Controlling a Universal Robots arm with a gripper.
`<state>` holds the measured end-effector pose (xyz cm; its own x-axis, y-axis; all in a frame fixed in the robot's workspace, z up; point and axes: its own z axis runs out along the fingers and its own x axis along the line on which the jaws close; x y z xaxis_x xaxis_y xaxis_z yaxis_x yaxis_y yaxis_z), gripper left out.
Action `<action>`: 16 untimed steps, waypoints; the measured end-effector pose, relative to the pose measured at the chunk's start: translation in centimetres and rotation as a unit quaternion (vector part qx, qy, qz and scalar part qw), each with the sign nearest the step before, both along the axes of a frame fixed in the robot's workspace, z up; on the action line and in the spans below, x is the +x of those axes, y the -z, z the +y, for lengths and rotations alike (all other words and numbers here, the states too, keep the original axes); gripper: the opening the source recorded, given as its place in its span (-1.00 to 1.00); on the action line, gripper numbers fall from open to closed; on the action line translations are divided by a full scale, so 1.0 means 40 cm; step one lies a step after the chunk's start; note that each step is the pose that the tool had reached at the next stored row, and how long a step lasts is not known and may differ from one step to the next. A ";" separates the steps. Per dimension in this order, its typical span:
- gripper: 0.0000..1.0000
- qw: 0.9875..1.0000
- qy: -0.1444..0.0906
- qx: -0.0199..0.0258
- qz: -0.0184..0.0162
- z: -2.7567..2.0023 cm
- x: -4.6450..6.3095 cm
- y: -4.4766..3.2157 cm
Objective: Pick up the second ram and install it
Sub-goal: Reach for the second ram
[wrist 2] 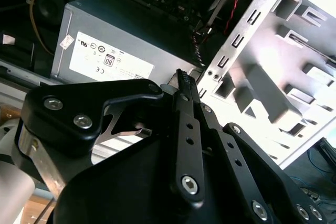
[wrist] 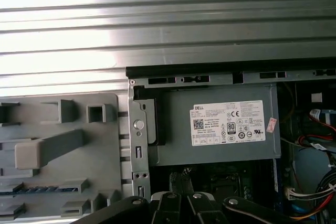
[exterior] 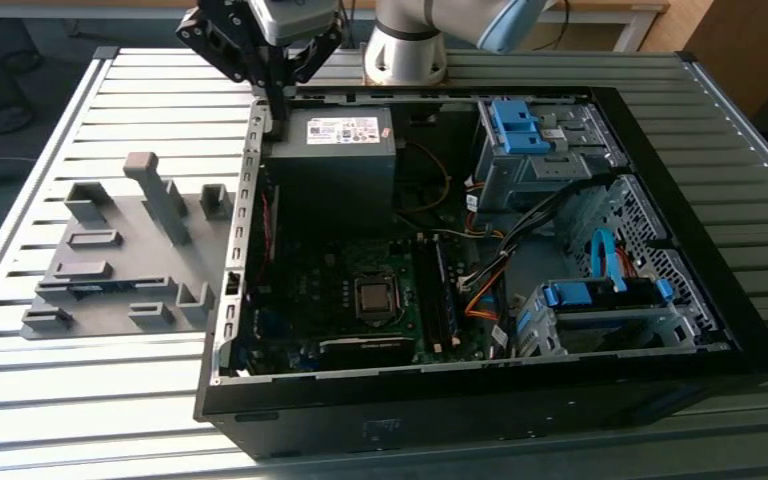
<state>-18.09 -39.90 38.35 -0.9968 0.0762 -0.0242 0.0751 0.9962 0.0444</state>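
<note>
We see the pincer [exterior: 279, 118] clenched on nothing, fingers pressed together, hanging over the back corner of the computer case [exterior: 491, 410] beside the power supply [exterior: 337, 160]. The second ram [wrist: 47, 188] (a blue-green strip) lies in a slot of the grey holder [exterior: 131, 265] on the slatted surface [exterior: 64, 400] — well apart from the pincer.
</note>
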 end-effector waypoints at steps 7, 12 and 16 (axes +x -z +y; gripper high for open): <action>-0.79 1.000 0.000 0.000 0.000 0.000 -0.013 0.000; -0.79 1.000 0.000 0.000 0.000 0.000 -0.019 0.001; -0.79 1.000 0.000 0.000 0.000 0.000 -0.024 0.001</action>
<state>-19.06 -39.89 38.30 -0.9968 0.0762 -0.0241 0.0751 0.9962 0.0443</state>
